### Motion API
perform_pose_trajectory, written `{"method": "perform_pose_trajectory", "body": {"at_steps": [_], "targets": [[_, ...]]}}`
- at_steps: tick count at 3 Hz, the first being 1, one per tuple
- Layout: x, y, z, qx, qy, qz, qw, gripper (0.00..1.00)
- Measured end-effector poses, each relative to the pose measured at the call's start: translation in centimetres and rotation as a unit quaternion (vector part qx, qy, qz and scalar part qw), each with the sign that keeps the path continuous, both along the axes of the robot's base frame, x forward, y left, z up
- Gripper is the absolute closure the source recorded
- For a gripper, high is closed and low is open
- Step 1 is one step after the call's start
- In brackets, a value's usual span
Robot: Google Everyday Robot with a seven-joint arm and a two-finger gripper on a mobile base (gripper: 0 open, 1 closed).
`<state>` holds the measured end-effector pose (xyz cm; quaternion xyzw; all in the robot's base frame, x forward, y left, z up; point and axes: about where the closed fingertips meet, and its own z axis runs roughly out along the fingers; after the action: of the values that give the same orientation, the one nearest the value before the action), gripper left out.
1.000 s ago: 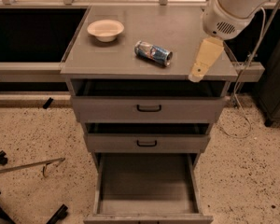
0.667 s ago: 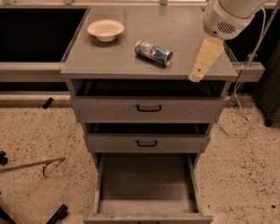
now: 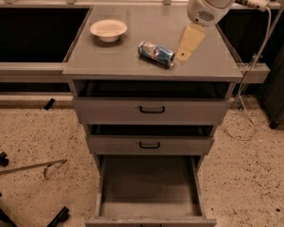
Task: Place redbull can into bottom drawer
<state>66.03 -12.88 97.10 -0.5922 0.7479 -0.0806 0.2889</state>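
While the redbull can (image 3: 155, 53) lies sideways, the gripper (image 3: 181, 56) hovers just beside.

Dim warm light, dark drawer recesses (image 3: 151, 89); gripper (image 3: 182, 55) beside redbull can (image 3: 155, 54)

This looks like a robotics lab or workshop: a grey metal drawer cabinet (image 3: 151, 110) with a bowl and a can on the counter (image 3: 128, 58), a speckled hard floor (image 3: 260, 178), a loose cable (image 3: 251, 126), and the robot's hand (image 3: 183, 55) over the counter's right side.
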Motion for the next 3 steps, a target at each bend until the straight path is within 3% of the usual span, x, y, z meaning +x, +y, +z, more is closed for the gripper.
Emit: {"method": "perform_pose_trajectory", "body": {"at_steps": [1,2,3], "targets": [[5.2,1.5,-0.5,0.04,-0.012,-0.008,0.9991,0.0],[8.6,4.2,-3.1,0.069,0.01,0.004,0.9975,0.0],[10.2,6.8,-7.0,0.098,0.059,0.014,0.9934,0.0]]}}
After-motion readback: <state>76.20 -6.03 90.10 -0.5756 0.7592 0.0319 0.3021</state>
